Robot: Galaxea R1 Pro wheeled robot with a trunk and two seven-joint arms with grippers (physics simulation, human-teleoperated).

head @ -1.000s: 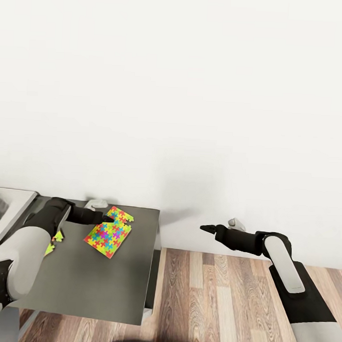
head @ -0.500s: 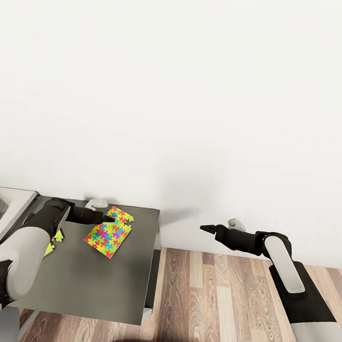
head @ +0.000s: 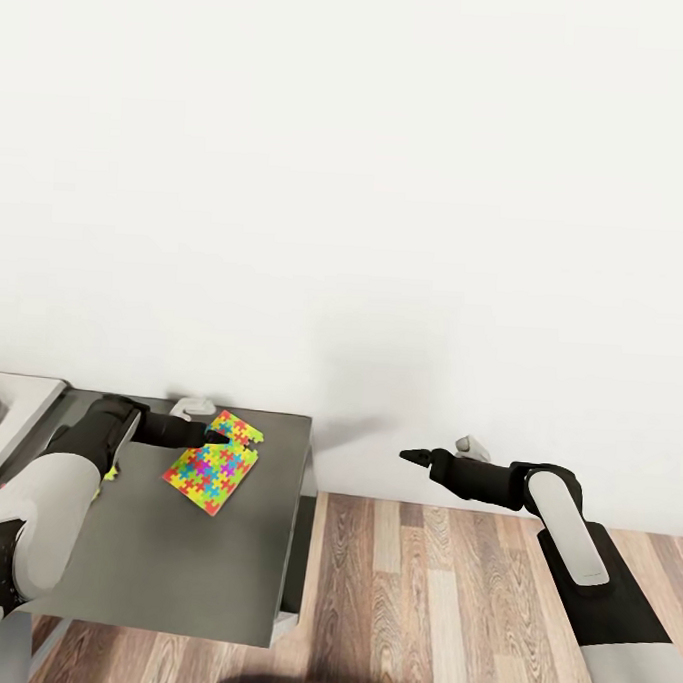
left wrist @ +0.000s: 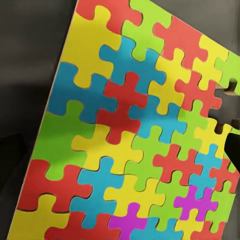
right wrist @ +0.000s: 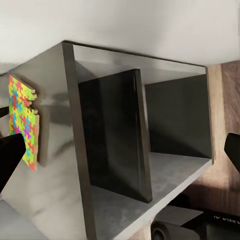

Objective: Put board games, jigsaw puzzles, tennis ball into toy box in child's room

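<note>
One jigsaw puzzle (head: 213, 462) lies flat on the dark grey end of the table (head: 200, 564). My left gripper (head: 216, 437) is open and hovers low over its notched far corner. Up close, the puzzle (left wrist: 130, 140) spreads under the wrist camera, with one fingertip (left wrist: 232, 150) over its edge by the notch. A sliver of a second jigsaw puzzle (head: 109, 473) peeks out behind my left forearm. A corner of the light grey toy box (head: 23, 405) shows at the far left. My right gripper (head: 413, 455) is open in the air beyond the table's end, holding nothing.
The table's end has open shelf bays (right wrist: 170, 130) split by a dark upright panel (right wrist: 120, 135). The puzzle (right wrist: 22, 122) rests near that edge of the top. A white wall rises close behind the table. Wood floor (head: 448, 607) lies to the right.
The whole picture has shifted, so the table and puzzle sit slightly further left; the camera moved. More of the second puzzle is hidden behind my left arm. Both grippers hold their places.
</note>
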